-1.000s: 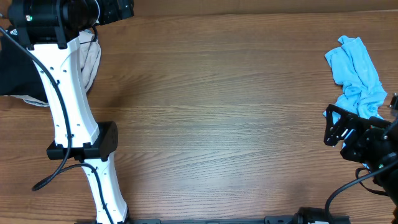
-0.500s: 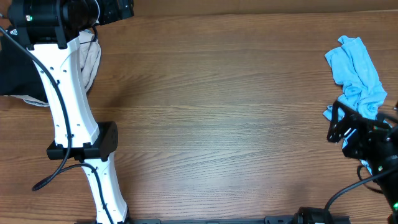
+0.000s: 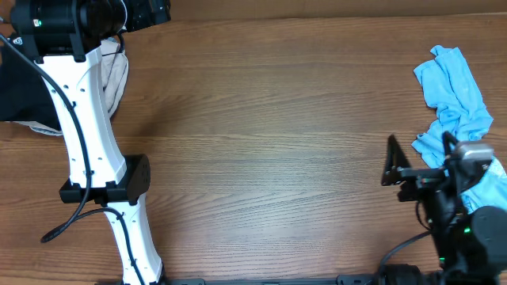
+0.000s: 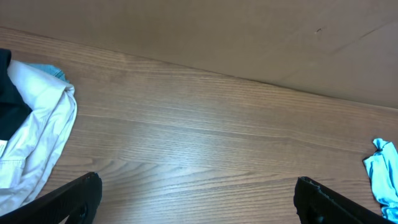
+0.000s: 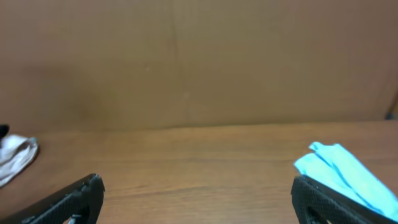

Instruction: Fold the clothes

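A crumpled light-blue garment [image 3: 454,93] lies at the table's right edge; it also shows in the left wrist view [image 4: 380,177] and the right wrist view [image 5: 348,175]. A white garment [image 3: 116,79] lies bunched at the far left beside a black one [image 3: 20,87]; the left wrist view shows both, white [image 4: 37,137] and black [image 4: 9,99]. My left gripper [image 3: 150,12] is open and empty at the far left edge [image 4: 199,199]. My right gripper [image 3: 394,165] is open and empty, left of the blue garment's lower end, not touching it [image 5: 199,199].
The wooden table [image 3: 277,142] is bare between the two cloth piles. The white left arm [image 3: 87,134] stands over the left side. A brown wall [image 5: 186,62] runs behind the table's far edge.
My right arm has swung round: its gripper moved left and away from the blue garment's lower end. The left arm and the garments have not moved.
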`<state>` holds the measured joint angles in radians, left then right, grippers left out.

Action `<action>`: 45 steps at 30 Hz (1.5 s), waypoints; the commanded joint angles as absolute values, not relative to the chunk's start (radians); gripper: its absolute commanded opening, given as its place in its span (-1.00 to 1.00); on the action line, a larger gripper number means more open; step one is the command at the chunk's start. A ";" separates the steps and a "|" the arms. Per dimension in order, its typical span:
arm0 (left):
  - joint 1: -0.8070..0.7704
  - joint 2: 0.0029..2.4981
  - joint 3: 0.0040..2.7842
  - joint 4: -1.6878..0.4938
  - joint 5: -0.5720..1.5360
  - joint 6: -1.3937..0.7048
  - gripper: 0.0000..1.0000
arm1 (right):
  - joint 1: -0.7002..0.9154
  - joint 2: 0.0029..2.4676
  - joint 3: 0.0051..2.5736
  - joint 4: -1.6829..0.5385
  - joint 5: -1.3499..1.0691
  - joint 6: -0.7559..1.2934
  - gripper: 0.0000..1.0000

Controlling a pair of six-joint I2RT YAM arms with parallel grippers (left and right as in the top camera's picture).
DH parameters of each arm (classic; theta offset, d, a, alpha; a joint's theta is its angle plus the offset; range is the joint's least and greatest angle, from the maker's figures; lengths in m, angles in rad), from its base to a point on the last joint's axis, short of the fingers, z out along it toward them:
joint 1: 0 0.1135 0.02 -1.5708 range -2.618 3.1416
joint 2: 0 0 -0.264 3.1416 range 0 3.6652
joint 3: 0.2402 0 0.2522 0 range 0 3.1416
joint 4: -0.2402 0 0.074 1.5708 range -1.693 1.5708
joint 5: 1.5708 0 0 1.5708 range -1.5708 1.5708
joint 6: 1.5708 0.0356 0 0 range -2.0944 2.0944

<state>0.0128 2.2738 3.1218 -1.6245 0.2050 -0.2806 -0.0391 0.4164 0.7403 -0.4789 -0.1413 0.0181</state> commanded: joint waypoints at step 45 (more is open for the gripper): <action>0.012 2.270 3.120 -1.623 0.199 -0.262 1.00 | 0.033 0.003 0.008 -0.063 -0.203 0.003 1.00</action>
<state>0.0128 2.2738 3.1218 -1.6245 0.2047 -0.2806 0.0277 0.0147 0.0181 -0.0708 -0.2028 0.0055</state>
